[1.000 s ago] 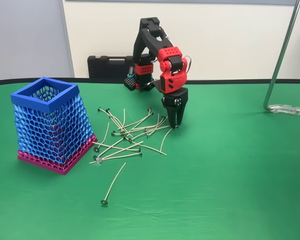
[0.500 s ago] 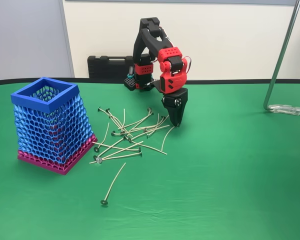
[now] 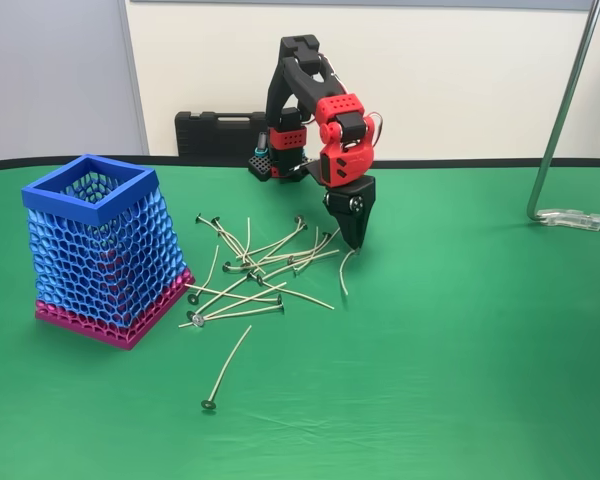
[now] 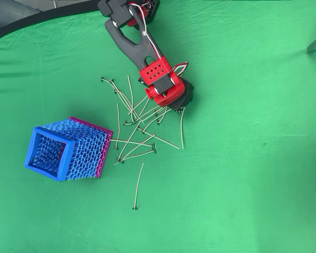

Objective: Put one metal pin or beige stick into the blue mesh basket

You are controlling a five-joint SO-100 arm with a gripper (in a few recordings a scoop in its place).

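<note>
The blue mesh basket (image 3: 110, 255) stands at the left of the green table; from overhead its open square rim (image 4: 29, 151) shows. A pile of pale beige sticks (image 3: 255, 268) with dark heads lies between basket and arm, also seen from overhead (image 4: 137, 124). My red-and-black gripper (image 3: 354, 243) points down at the pile's right edge, shut on one stick (image 3: 344, 275) whose free end hangs toward the cloth. Overhead, that gripper (image 4: 180, 108) sits above the same stick (image 4: 181, 132).
One loose stick (image 3: 225, 365) lies apart toward the front. A black case (image 3: 220, 132) sits behind the table beside the arm's base. A metal stand (image 3: 565, 110) rises at the far right, its foot (image 3: 578, 218) on the cloth.
The fingers have closed on the rightmost stick. Its lower end has swung right, away from the pile.
</note>
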